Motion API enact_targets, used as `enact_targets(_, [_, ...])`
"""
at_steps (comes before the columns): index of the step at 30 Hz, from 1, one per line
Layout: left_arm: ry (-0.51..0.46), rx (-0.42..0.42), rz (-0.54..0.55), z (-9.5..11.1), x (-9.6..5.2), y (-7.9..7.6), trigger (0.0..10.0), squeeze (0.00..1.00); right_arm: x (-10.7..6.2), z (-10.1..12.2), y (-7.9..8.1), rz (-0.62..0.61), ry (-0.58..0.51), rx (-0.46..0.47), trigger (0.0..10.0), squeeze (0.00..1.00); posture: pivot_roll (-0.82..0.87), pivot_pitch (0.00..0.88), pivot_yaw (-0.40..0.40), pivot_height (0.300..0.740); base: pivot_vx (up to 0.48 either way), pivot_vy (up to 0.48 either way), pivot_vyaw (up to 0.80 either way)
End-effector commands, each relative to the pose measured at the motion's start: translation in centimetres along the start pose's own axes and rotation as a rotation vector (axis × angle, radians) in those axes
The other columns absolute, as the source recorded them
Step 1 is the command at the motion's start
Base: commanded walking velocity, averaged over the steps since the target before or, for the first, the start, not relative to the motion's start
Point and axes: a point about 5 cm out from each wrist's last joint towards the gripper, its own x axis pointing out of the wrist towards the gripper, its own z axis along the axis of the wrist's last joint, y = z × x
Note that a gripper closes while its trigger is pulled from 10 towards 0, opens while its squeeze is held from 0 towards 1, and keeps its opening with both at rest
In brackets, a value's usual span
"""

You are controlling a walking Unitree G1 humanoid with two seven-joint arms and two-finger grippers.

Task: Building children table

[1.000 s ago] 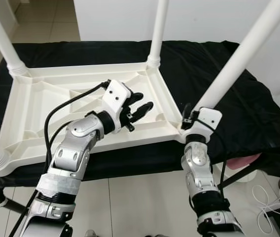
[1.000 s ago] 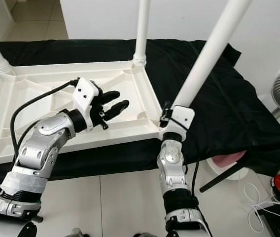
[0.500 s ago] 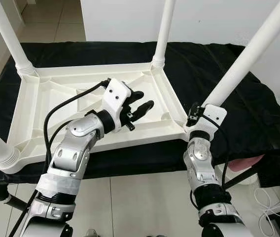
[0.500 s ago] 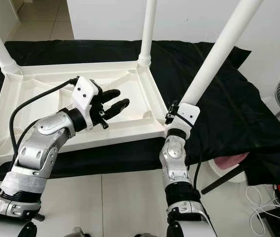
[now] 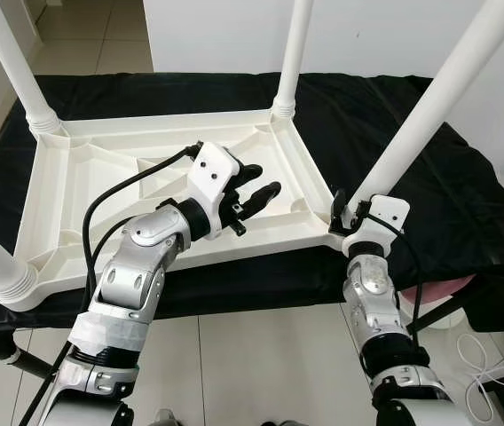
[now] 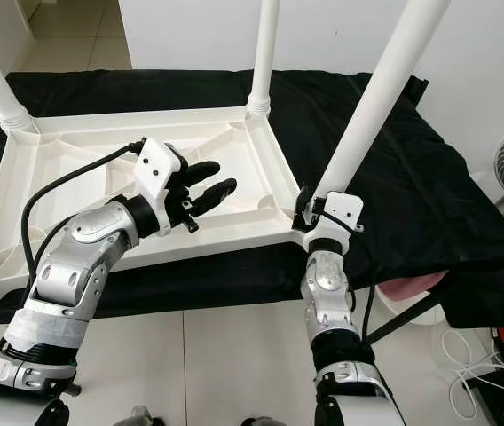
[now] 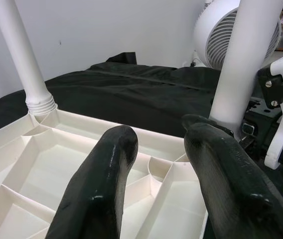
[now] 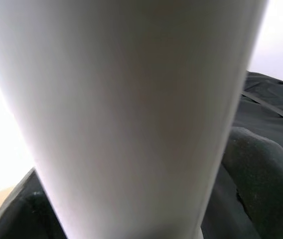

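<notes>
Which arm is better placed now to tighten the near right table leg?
The right. The right gripper is already around the base of the near right leg, while the left gripper hovers open above the upturned tabletop.

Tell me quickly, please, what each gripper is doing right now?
Left gripper: open, empty, above the tabletop.
Right gripper: at the near table leg; state cannot be told.

I see a counter draped in black cloth [image 5: 412,115]. The white plastic children's table [image 5: 83,177] lies upside down directly on it, ribbed underside up, legs upright. Pale tiled floor [image 5: 261,355] lies below the counter's near edge.
</notes>
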Motion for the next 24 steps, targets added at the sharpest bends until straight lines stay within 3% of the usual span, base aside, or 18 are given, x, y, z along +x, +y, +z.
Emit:
enact_targets(1, [0.0, -0.011, 0.037, 0.0, 0.1, -0.1, 10.0, 0.0, -0.7, -1.7, -1.2, -0.031, 0.083, -0.014, 10.0, 1.0, 0.02, 0.055, -0.029, 0.74, 0.0, 0.0, 0.0])
enact_targets(2, [0.0, -0.009, 0.035, 0.0, 0.1, -0.1, 10.0, 0.0, -0.4, -1.5, -1.1, 0.025, 0.08, -0.011, 10.0, 0.0, 0.02, 0.055, -0.026, 0.74, 0.0, 0.0, 0.0])
enact_targets(3, [0.0, -0.009, 0.035, 0.0, 0.1, -0.1, 10.0, 0.0, -0.4, -1.5, -1.1, 0.025, 0.08, -0.011, 10.0, 0.0, 0.02, 0.055, -0.026, 0.74, 0.0, 0.0, 0.0])
enact_targets(5, [-0.001, -0.007, 0.034, 0.1, 0.2, -0.1, 10.0, 0.0, 0.0, -0.9, -0.9, 0.153, 0.061, -0.03, 10.0, 0.0, 0.02, 0.056, -0.024, 0.74, 0.0, 0.0, 0.0])
enact_targets(9, [0.0, -0.007, 0.034, 0.1, 0.2, -0.1, 10.0, 0.0, 0.2, -0.6, -1.0, 0.198, 0.046, -0.046, 10.0, 0.0, 0.02, 0.057, -0.024, 0.74, 0.0, 0.0, 0.0])
enact_targets(11, [-0.001, -0.007, 0.033, 0.1, 0.2, -0.1, 10.0, 0.0, 0.4, -0.2, -1.3, 0.308, 0.045, -0.058, 10.0, 0.0, 0.02, 0.061, -0.022, 0.74, 0.0, 0.0, 0.0])
enact_targets(18, [-0.001, -0.008, 0.033, 0.2, 0.3, 0.0, 10.0, 0.0, 0.9, 0.7, -1.6, 0.508, 0.021, -0.116, 10.0, 0.0, 0.02, 0.068, -0.01, 0.74, 0.0, 0.0, 0.0])
enact_targets(24, [-0.002, -0.01, 0.03, 0.3, 0.4, 0.1, 10.0, 0.0, 1.6, 2.1, -1.7, 0.615, -0.024, -0.172, 10.0, 0.0, 0.02, 0.069, -0.004, 0.74, 0.0, 0.0, 0.0])
